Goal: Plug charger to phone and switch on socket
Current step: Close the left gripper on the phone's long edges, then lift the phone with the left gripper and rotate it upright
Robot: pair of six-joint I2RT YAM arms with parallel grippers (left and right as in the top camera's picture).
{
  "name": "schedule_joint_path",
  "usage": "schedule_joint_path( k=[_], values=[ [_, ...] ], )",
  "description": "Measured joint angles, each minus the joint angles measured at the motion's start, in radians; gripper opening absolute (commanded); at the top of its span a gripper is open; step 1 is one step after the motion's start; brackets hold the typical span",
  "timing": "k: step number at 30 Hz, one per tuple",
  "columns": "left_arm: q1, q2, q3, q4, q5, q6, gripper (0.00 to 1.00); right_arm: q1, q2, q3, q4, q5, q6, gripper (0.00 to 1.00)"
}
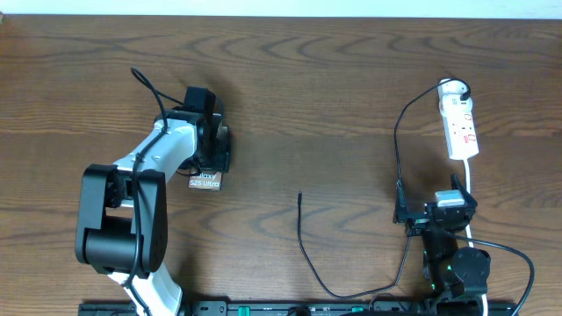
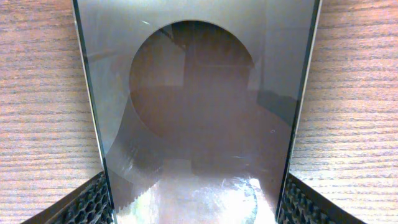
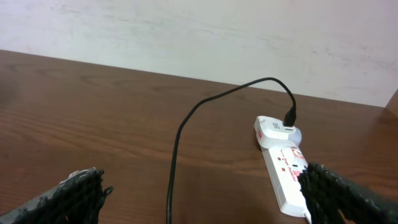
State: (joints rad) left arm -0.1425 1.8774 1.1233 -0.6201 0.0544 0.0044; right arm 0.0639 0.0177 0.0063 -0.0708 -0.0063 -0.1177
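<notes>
The phone (image 1: 205,181) is a dark glossy slab at the table's left, its white lettered end showing below my left gripper (image 1: 211,145). In the left wrist view the phone (image 2: 199,112) fills the gap, and both fingers (image 2: 93,202) press against its long edges, so my left gripper (image 2: 196,202) is shut on it. The charger cable's plug tip (image 1: 299,196) lies free at mid table, and the cable loops round to the white socket (image 1: 459,123) at the right. My right gripper (image 1: 442,213) stands open just short of the socket (image 3: 283,171), with the charger cable (image 3: 179,140) passing beneath its fingers (image 3: 78,193).
The socket's white cord (image 1: 471,189) runs down past the right arm. The charger's white adapter (image 3: 273,129) sits plugged in at the socket's far end. A pale wall (image 3: 199,37) stands behind the table's far edge.
</notes>
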Motion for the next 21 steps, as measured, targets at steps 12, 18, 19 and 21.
schedule_joint_path(
  k=[12, 18, 19, 21],
  values=[
    [0.0, -0.003, 0.03, -0.06, 0.003, 0.0, 0.43, 0.0, 0.0, 0.0, 0.0, 0.0, 0.0, 0.99],
    [0.0, -0.093, 0.064, -0.068, 0.007, 0.0, 0.41, 0.0, 0.0, 0.0, 0.0, 0.0, 0.0, 0.99],
    [0.0, -0.119, 0.065, -0.068, 0.008, 0.0, 0.39, 0.0, 0.0, 0.0, 0.0, 0.0, 0.0, 0.99],
    [0.0, -0.17, 0.068, -0.072, 0.011, 0.0, 0.35, 0.0, 0.0, 0.0, 0.0, 0.0, 0.0, 0.99]
  ],
)
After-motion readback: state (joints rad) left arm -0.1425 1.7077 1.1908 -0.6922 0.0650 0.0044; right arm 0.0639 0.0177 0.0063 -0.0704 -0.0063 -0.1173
